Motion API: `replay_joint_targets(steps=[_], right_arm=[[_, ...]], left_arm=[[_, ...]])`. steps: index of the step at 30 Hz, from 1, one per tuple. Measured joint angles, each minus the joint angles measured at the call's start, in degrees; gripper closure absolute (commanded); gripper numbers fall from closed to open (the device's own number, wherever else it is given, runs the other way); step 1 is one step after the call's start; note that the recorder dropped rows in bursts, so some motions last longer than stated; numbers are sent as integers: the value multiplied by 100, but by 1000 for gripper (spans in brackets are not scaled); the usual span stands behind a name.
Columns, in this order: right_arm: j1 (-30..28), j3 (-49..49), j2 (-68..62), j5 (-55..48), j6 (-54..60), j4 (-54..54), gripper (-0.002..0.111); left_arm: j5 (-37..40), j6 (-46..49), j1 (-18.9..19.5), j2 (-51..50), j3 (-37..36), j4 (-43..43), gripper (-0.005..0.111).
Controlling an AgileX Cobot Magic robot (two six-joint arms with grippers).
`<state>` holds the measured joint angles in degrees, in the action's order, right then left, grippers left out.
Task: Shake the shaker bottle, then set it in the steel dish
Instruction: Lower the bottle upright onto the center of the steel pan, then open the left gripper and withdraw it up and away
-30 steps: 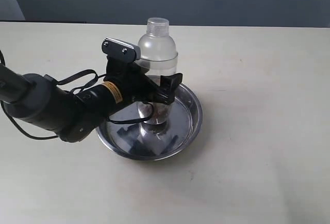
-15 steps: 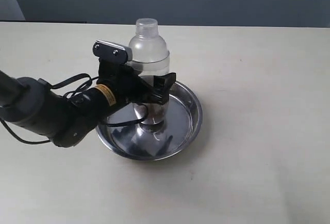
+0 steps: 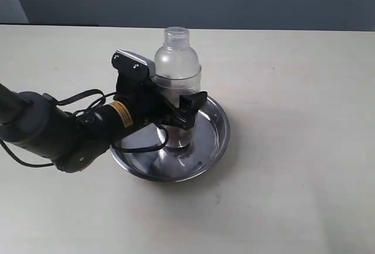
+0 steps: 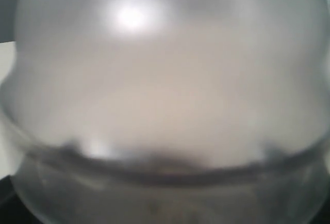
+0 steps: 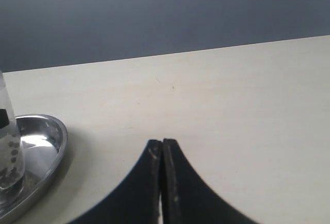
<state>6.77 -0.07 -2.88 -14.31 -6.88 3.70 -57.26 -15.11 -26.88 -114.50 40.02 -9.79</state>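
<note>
The steel dish (image 3: 221, 131) sat near the middle of the tabletop (image 3: 293, 148), well apart from the far edge. The shaker bottle (image 3: 177, 67) stood upright inside the dish, near the dish centre, with its cap uppermost. Its base was at or just above the dish floor; contact could not be confirmed. The bottle wall stood apart from the dish rim on every visible side, with a wider margin toward the left rim than the right.

The left gripper (image 3: 184, 99) reached in over the left rim of the dish. Its fingers (image 3: 192, 107) were spread wide and clamped the bottle at mid-body, below the domed shoulder. One finger lay on the near side of the bottle; the other was hidden behind it. The left arm (image 3: 53, 131) lay low over the left part of the tabletop, with a black cable (image 3: 88, 97) looped beside it. In the left wrist view the bottle (image 4: 165, 105) filled the picture, blurred.

The right gripper (image 5: 162, 182) hovered over the tabletop (image 5: 232, 105), well apart from the dish (image 5: 51, 146), with its fingers pressed together. Plain tabletop lay between it and the dish rim. The bottle (image 5: 7, 152) showed only at the picture margin.
</note>
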Motion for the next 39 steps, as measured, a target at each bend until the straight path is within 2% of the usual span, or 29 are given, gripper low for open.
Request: replay_joint_targets(steps=[6, 14, 32, 39], right_arm=[[0, 0, 0, 0, 0, 0, 109], [0, 0, 0, 0, 0, 0, 109], [0, 0, 0, 0, 0, 0, 109], [0, 0, 0, 0, 0, 0, 109]], left_arm=[[307, 72, 0, -57, -50, -40, 15], [91, 72, 0, 12, -260, -98, 15], [39, 72, 0, 776, -271, -62, 15], [139, 329, 0, 1386, -275, 20, 15]])
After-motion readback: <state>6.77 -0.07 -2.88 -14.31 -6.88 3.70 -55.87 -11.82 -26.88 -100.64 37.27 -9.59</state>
